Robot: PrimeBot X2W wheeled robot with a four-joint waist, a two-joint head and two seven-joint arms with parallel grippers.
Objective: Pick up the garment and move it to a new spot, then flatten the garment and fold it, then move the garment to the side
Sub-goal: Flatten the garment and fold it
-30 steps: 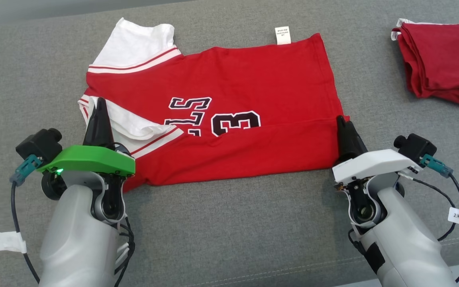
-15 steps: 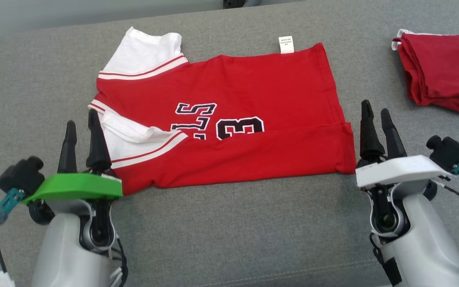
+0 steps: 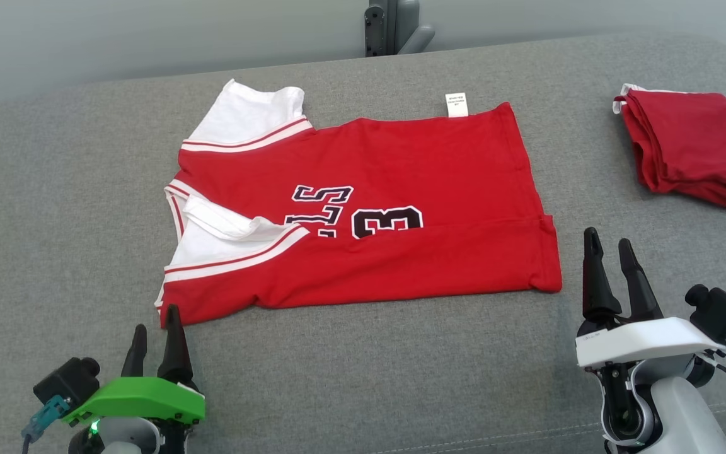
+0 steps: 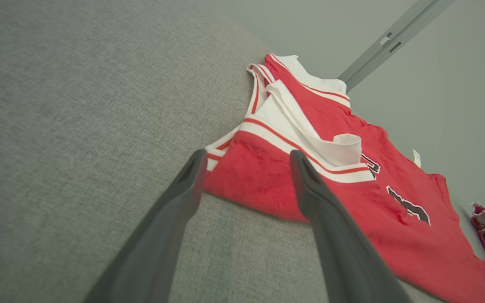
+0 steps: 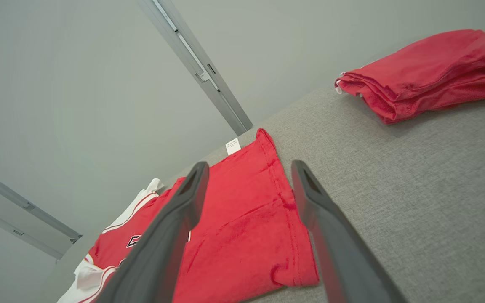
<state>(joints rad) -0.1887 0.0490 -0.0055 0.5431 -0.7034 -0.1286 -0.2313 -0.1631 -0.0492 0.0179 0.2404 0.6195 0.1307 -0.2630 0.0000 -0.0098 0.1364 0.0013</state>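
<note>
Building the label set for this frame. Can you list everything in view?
jersey: 1, red with white sleeves and dark lettering, flat at mid-surface, near edge folded up over the print
label: 1, white, on the jersey's far edge
folded garment: 1, darker red, far right of the surface, apart from the jersey
surface: 1, grey fabric, under everything
post: 1, grey, behind the surface, top centre
left gripper: 1, dark fingers, green cover, lower left by the jersey's near-left corner, open, holding nothing
right gripper: 1, dark fingers, white cover, lower right, just right of the jersey's near-right corner, open, holding nothing
</note>
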